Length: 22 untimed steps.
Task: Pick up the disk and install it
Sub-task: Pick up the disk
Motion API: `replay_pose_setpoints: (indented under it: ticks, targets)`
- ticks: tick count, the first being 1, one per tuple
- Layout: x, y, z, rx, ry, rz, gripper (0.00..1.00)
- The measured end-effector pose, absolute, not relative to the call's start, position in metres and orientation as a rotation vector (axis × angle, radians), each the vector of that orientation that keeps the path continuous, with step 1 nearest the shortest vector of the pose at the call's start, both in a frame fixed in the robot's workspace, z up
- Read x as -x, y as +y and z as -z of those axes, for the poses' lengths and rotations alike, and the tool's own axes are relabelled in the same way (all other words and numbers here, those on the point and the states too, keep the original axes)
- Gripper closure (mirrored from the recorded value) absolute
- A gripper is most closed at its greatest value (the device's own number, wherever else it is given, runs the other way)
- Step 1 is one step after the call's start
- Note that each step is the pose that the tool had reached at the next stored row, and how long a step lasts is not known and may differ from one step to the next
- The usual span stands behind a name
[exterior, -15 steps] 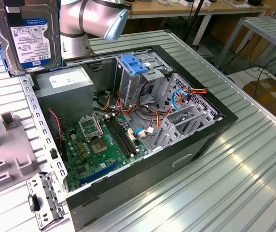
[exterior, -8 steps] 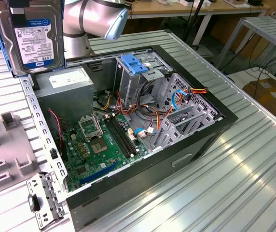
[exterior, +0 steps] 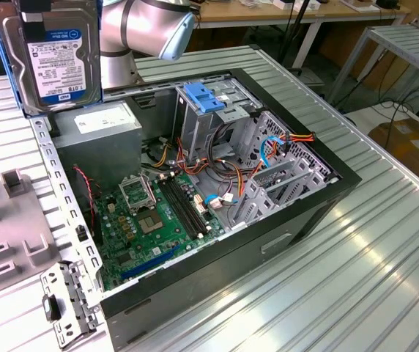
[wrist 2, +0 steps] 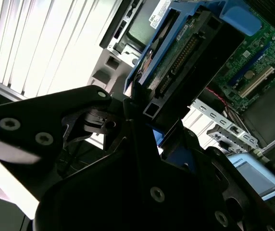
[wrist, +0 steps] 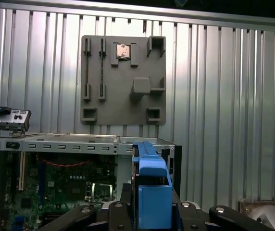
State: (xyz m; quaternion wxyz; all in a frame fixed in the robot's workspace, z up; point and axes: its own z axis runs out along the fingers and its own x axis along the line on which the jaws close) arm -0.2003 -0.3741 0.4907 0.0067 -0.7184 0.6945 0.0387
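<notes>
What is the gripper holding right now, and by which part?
The disk, in the air. The gripper is shut on one end of it, clamping across the sides of its blue carrier.

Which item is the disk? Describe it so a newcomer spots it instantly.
Start at the open black computer case. At the exterior view's left, raised near its grey power supply, the tool holds a flat dark-grey hard disk upright. Unlike the broader blue latch piece on the drive cage, it carries a printed label and a thin light-blue frame.
</notes>
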Motion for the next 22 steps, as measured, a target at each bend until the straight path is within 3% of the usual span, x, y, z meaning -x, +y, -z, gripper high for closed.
replay_pose_setpoints:
  ticks: [22]
  targets:
    - [0.1937, -0.3751, -0.4897, 2.249, 2.174, -0.118, 0.63]
